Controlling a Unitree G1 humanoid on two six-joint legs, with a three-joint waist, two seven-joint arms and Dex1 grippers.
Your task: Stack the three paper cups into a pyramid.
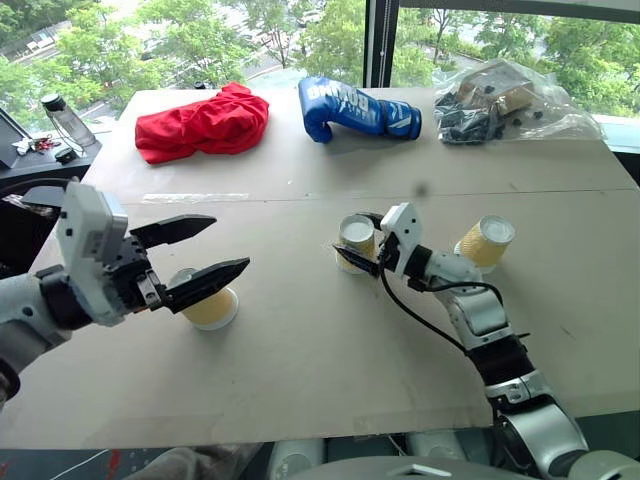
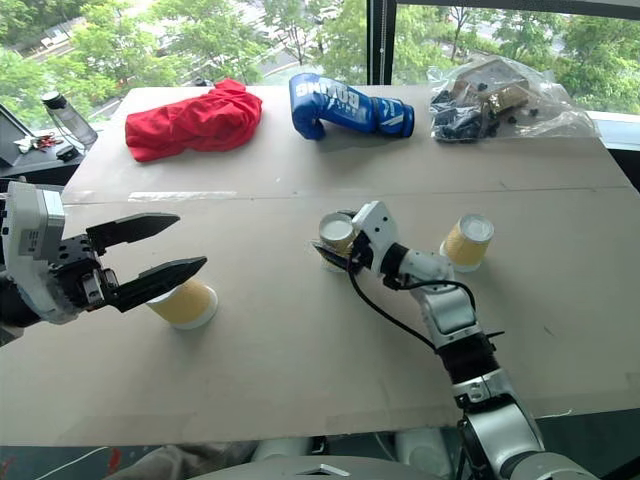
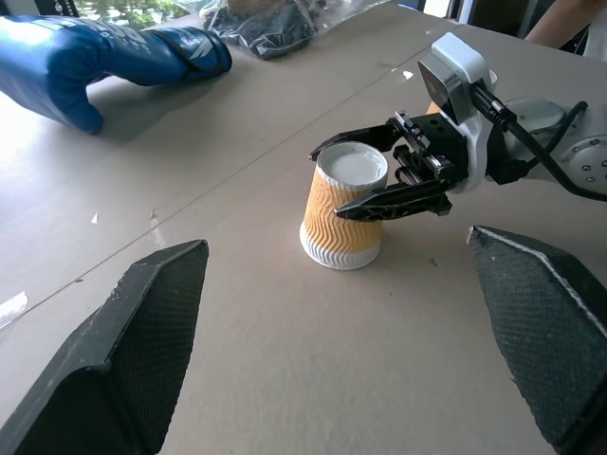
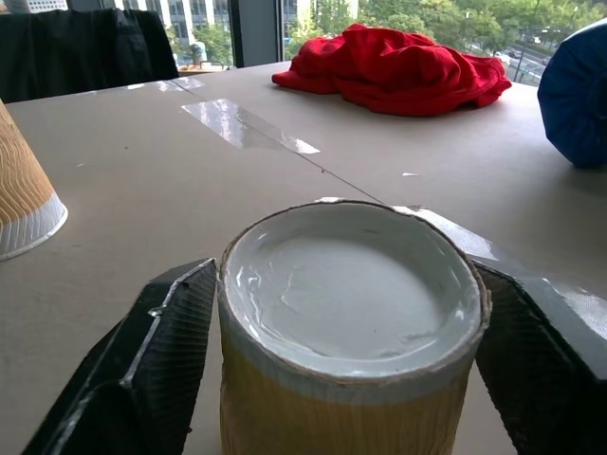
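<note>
Right now the three paper cups all stand upside down on the pale, matte board table (image 1: pixel 300 360), wide white rims down and white bases up, their yellow-tan sides ribbed in wavy lines. None is stacked on another.

The middle cup (image 1: pixel 356 243) sits near the table's centre with the right gripper (image 1: pixel 360 241) around it: its two black fingers stand on either side of the cup's upper part, right against the ribbed wall or nearly so, though I can't say they are squeezing it. From the right wrist view the cup's base (image 4: pixel 353 289) is a shallow, slightly wrinkled white disc inside a thin raised edge, flanked by the textured black pads (image 4: pixel 142 370).

The second cup (image 1: pixel 487 241) stands just beyond the right arm, on its far right side, apart from the middle one. The third cup (image 1: pixel 210 305) is well off to the left, partly behind the left gripper (image 1: pixel 222 248), whose long, pointed, cross-hatched fingers are spread wide and hold nothing, hovering above the table.

Along the far edge lie a crumpled red cloth (image 1: pixel 203 124), a glossy blue boxing glove (image 1: pixel 352 110) with white lettering, and a clear crinkled plastic bag (image 1: pixel 500 100) of dark small parts.
</note>
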